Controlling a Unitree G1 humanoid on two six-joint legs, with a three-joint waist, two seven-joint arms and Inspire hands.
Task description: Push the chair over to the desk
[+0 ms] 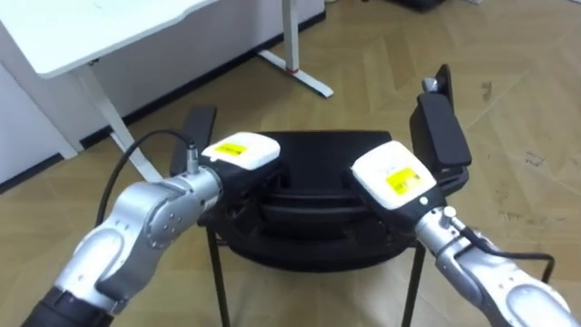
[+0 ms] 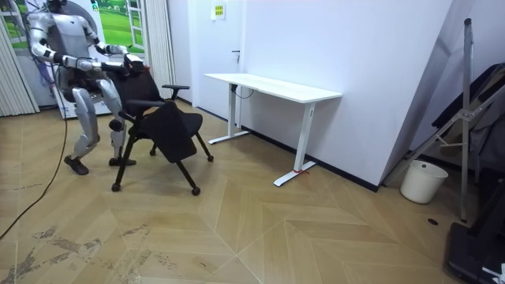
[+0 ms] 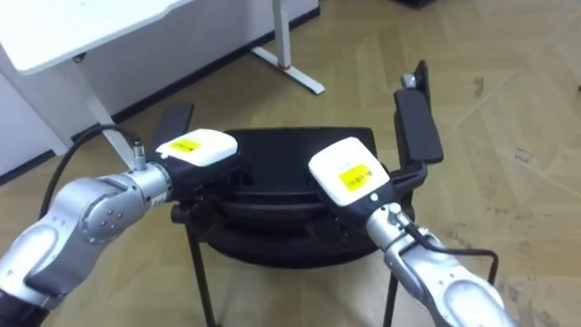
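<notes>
A black office chair (image 1: 318, 150) stands right in front of me, its seat facing away and its backrest top nearest to me. Its armrests stick up on the left (image 1: 196, 123) and the right (image 1: 441, 129). My left hand (image 1: 241, 152) and my right hand (image 1: 392, 174) both lie on the top edge of the backrest, a little apart. In the room view I stand behind the chair (image 2: 158, 118) at the room view's left, leaning forward with both arms stretched to it.
A white desk (image 1: 91, 27) on metal legs stands ahead to the left, its foot (image 1: 300, 74) just beyond the chair. In the room view the desk (image 2: 272, 87) is against the wall, and a white bin (image 2: 418, 181) and a folded rack (image 2: 465, 102) stand far right. Wooden floor lies between.
</notes>
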